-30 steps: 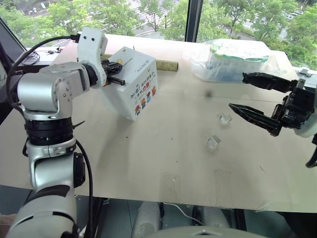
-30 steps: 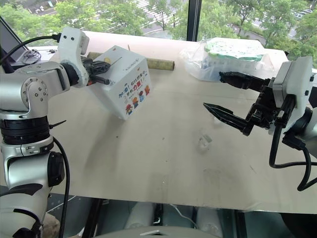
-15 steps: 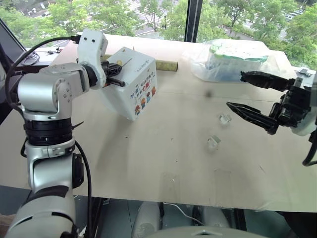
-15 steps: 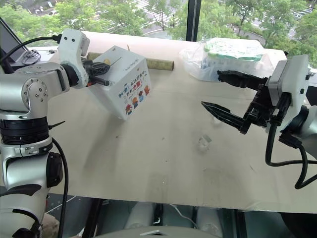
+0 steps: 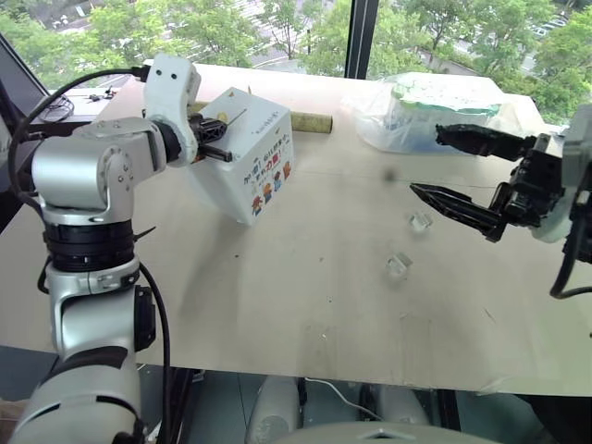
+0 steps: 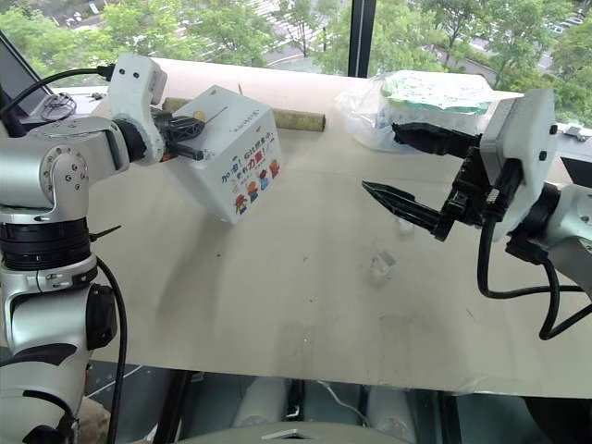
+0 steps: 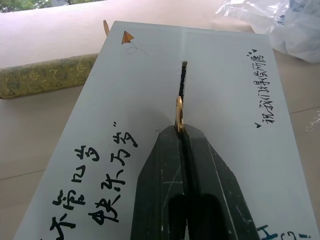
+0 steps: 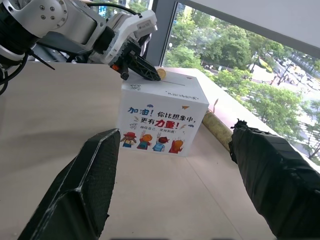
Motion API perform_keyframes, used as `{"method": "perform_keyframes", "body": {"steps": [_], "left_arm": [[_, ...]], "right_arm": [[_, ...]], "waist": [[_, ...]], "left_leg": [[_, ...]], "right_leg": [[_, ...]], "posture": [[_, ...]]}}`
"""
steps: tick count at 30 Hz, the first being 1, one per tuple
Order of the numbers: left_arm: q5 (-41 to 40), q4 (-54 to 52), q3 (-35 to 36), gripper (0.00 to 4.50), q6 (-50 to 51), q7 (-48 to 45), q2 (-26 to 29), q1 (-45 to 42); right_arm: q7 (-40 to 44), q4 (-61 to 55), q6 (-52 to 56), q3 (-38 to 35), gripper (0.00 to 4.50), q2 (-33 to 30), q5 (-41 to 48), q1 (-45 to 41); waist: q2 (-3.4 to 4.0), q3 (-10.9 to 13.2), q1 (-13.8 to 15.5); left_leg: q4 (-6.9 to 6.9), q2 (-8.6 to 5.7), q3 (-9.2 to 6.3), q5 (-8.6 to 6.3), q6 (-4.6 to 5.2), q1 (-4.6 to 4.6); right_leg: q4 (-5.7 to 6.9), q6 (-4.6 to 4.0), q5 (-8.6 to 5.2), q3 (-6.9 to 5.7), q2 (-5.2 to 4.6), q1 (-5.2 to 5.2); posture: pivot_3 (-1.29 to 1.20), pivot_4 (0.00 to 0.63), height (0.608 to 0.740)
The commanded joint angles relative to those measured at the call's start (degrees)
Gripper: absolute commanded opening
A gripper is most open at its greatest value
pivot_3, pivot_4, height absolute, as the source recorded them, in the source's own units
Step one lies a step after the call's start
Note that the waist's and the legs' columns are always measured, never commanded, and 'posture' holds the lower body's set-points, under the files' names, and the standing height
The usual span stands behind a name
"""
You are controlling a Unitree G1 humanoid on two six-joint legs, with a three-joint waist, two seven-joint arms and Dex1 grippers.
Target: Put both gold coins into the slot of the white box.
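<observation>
The white box (image 5: 252, 159) stands tilted at the back left of the table, with cartoon figures on its front face. Its slot (image 7: 183, 80) is a thin dark slit in the top face. My left gripper (image 5: 220, 129) is shut on a gold coin (image 7: 178, 114), held edge-on just above the slot's near end. My right gripper (image 5: 425, 160) hangs open and empty over the table's right side, pointing toward the box. Two small clear casings (image 5: 421, 221) (image 5: 399, 265) lie on the table below it; I cannot tell what they hold.
A clear bag of white-green packs (image 5: 435, 111) sits at the back right, just behind my right gripper. A green-gold roll (image 5: 314, 121) lies behind the box. The table's front edge (image 5: 305, 365) runs across below.
My right gripper has drifted a little to the left, staying open. The left gripper, coin and box have not moved.
</observation>
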Motion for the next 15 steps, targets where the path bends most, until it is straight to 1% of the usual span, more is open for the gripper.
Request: {"method": "perform_keyframes", "body": {"steps": [1, 15], "left_arm": [[0.5, 0.0, -0.6, 0.0, 0.9, -0.4, 1.1, 0.6], [0.6, 0.5, -1.6, 0.0, -0.1, -1.6, 1.7, 0.8]], "right_arm": [[-1.1, -0.1, 0.3, -0.4, 3.8, -0.5, 0.1, -1.6], [-1.9, 0.2, 1.6, 0.3, 3.8, -0.4, 0.5, -3.5]], "waist": [[0.0, 0.0, 0.0], [0.0, 0.0, 0.0]], "left_leg": [[0.0, 0.0, 0.0, 0.0, 0.0, 0.0], [0.0, 0.0, 0.0, 0.0, 0.0, 0.0]], "right_leg": [[0.0, 0.0, 0.0, 0.0, 0.0, 0.0], [0.01, 0.0, 0.0, 0.0, 0.0, 0.0]], "posture": [[0.0, 0.15, 0.74], [0.0, 0.15, 0.74]]}}
